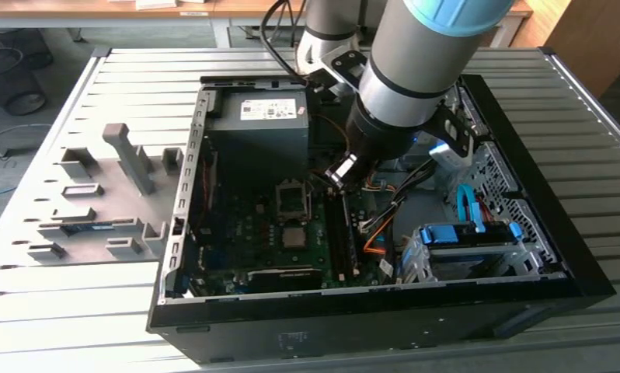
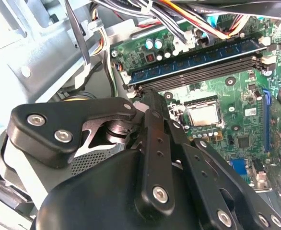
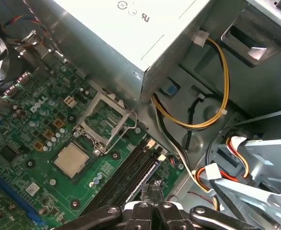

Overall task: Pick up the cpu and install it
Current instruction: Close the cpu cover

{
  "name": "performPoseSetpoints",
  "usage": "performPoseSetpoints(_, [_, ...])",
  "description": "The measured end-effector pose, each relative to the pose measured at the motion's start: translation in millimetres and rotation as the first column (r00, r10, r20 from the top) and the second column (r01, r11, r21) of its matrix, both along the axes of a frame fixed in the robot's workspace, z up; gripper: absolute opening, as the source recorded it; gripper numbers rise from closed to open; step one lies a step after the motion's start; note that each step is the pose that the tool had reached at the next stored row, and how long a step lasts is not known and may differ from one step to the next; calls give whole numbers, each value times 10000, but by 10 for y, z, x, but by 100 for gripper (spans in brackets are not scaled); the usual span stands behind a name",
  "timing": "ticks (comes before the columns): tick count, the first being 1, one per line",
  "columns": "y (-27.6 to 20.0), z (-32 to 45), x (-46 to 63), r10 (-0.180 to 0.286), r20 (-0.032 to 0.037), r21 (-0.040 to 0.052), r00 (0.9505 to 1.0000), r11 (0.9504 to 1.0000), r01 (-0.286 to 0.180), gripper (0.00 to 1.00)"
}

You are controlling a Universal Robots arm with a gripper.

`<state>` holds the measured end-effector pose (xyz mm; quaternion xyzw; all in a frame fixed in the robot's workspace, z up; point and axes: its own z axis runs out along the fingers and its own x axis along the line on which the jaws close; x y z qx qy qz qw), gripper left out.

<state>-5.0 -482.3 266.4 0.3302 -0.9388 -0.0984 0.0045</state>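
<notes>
CPU (image 3: pixel 71 159) lies flat on the motherboard (image 1: pixel 250 233), your square chip with no long axis, in the open socket (image 3: pixel 103 120). Your gripper (image 1: pixel 341 172) hovers above the memory slots (image 3: pixel 126 177); its jaws are shut and grip nothing.

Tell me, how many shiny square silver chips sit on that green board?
1: the cpu lies beside the open metal frame; the arm may hide others.

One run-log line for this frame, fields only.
stage: approach | gripper: inside computer case, above memory slots | cpu: on motherboard in open socket, not held
</notes>
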Motion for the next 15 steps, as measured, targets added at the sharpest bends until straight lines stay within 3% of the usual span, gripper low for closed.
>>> performPoseSetpoints(2, [0, 0, -14, 0, 1, 29, 10000, 10000, 0, 10])
performPoseSetpoints(4, [1, -3, -32, 1, 4, 172, 10000, 9999, -1, 10])
performPoseSetpoints(5, [2, -3, -35, 0, 6, 185, 10000, 9998, 0, 10])
performPoseSetpoints(15, [3, -24, -51, 1, 6, 179, 10000, 9998, -1, 10])
